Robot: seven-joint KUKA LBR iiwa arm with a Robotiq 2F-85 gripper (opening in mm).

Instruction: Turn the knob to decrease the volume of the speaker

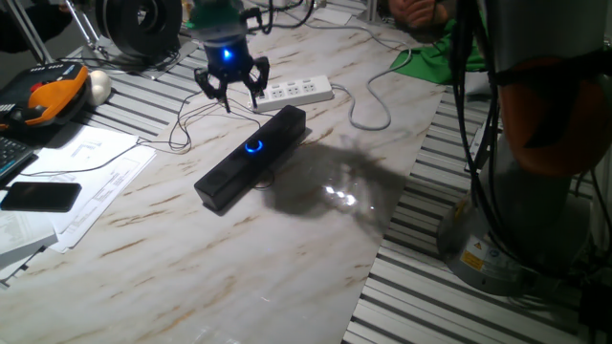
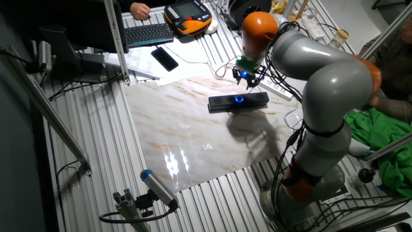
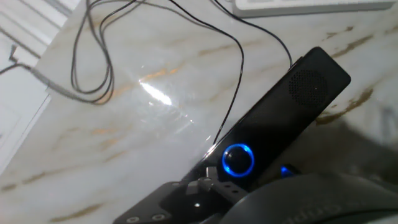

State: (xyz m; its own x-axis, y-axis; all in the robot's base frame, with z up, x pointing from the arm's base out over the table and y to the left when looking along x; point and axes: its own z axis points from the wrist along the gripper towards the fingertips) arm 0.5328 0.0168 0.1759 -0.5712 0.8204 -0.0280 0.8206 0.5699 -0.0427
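Observation:
The speaker (image 1: 251,161) is a long black bar lying slantwise on the marble table top; it also shows in the other fixed view (image 2: 238,102) and in the hand view (image 3: 292,102). The knob (image 1: 253,146) glows as a blue ring at the middle of the speaker, and shows in the other fixed view (image 2: 239,99) and the hand view (image 3: 239,159). My gripper (image 1: 232,94) hangs above the table just behind the speaker's far half, apart from it, with fingers spread and nothing between them. It also shows in the other fixed view (image 2: 248,78).
A white power strip (image 1: 296,93) lies just behind the speaker. Thin black cables (image 3: 93,62) loop on the table to its left. A black phone (image 1: 38,196), papers (image 1: 91,167) and an orange pendant (image 1: 53,96) lie left. A green cloth (image 1: 430,53) lies at the back right.

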